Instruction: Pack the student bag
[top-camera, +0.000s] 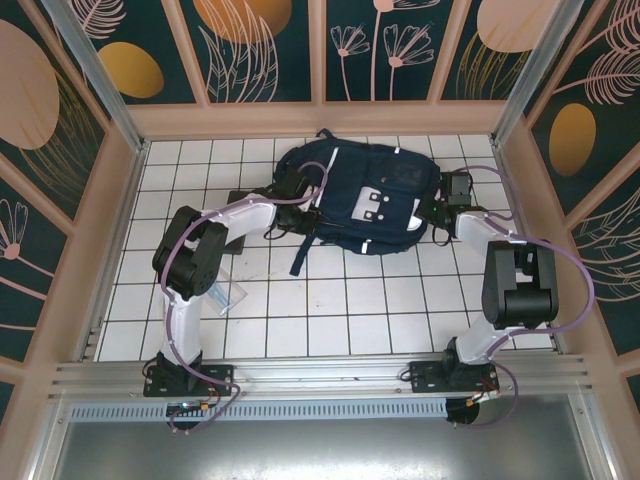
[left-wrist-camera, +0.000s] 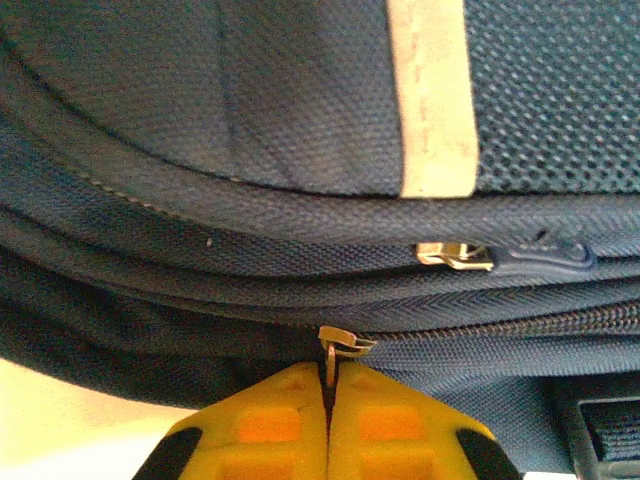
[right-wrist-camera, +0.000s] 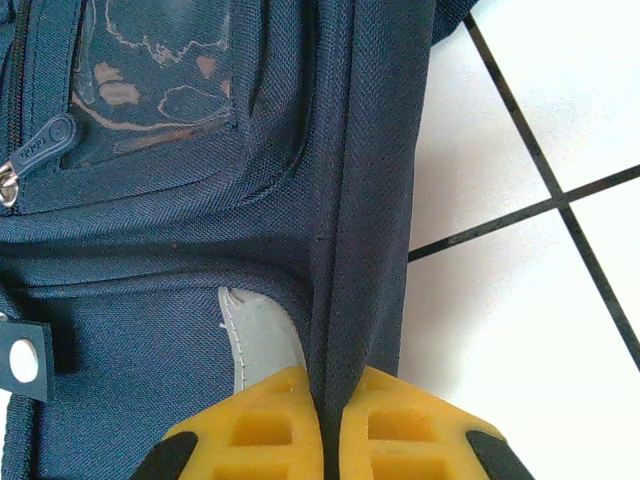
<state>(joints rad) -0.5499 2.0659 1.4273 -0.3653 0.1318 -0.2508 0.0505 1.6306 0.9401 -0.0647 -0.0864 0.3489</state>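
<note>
Student bag (top-camera: 360, 195) — left tool (left-wrist-camera: 327, 388) grips its zipper pull (left-wrist-camera: 338, 347), right tool (right-wrist-camera: 330, 402) its side.

Two white-and-black arms with yellow-tipped end effectors

The left arm (top-camera: 240, 215) and right arm (top-camera: 520, 285) pair glossy white links with bulky black joint housings, each trailed by a looping lilac cable (top-camera: 578, 265), above black bases (top-camera: 190, 380). The left end effector (left-wrist-camera: 328, 400) and right end effector (right-wrist-camera: 328, 410) carry moulded yellow pads (left-wrist-camera: 265, 425) — square recesses, black outer corners.
</note>
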